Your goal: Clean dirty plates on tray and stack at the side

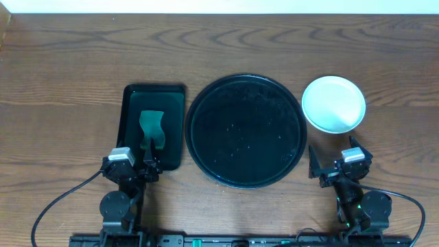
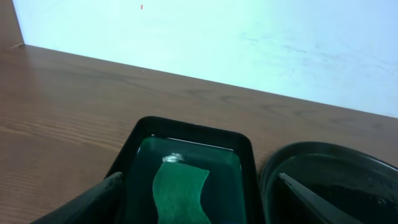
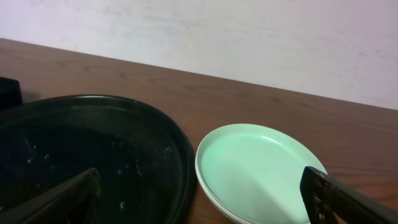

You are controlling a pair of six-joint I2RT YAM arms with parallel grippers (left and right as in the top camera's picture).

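The plates (image 1: 334, 103) sit in a stack on the table right of the tray; the top one is pale, with no smear showing. The stack also shows in the right wrist view (image 3: 261, 171). The round black tray (image 1: 247, 130) lies mid-table with no plate on it, only small wet specks. It shows in the right wrist view (image 3: 93, 155) and at the right edge of the left wrist view (image 2: 329, 180). My left gripper (image 1: 134, 165) is open and empty at the near end of the green tray. My right gripper (image 1: 341, 167) is open and empty, just in front of the plates.
A rectangular dark green tray (image 1: 130, 103) stands left of the black tray and holds a green sponge cloth (image 1: 151, 128), also in the left wrist view (image 2: 182, 196). Both arm bases sit at the table's front edge.
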